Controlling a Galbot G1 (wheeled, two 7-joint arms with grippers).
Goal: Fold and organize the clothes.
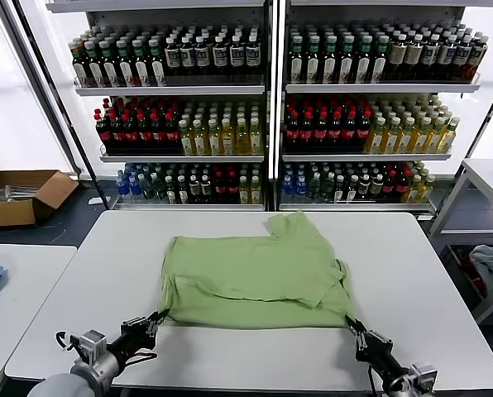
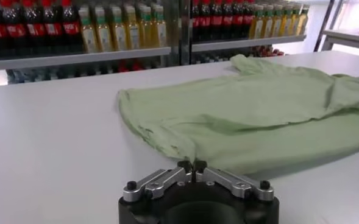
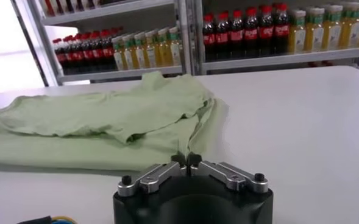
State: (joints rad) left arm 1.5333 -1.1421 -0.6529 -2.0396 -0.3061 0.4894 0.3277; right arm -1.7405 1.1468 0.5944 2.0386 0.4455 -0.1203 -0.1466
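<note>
A light green polo shirt (image 1: 255, 277) lies spread in the middle of a white table (image 1: 412, 273), its folded upper layer reaching toward the far edge and its lower hem running along the near side. The left gripper (image 1: 157, 318) sits at the shirt's near-left corner, its 2 fingers pinched together on the hem; the left wrist view shows the tips (image 2: 192, 165) meeting right at the fabric's edge. The right gripper (image 1: 351, 325) is at the shirt's near-right corner, likewise clamped on the cloth, with its tips (image 3: 186, 159) touching the hem in the right wrist view. Shelves of bottled drinks (image 1: 263, 124) stand beyond the table's far edge. A cardboard box (image 1: 19, 194) rests on the floor off the far-left corner.
</note>
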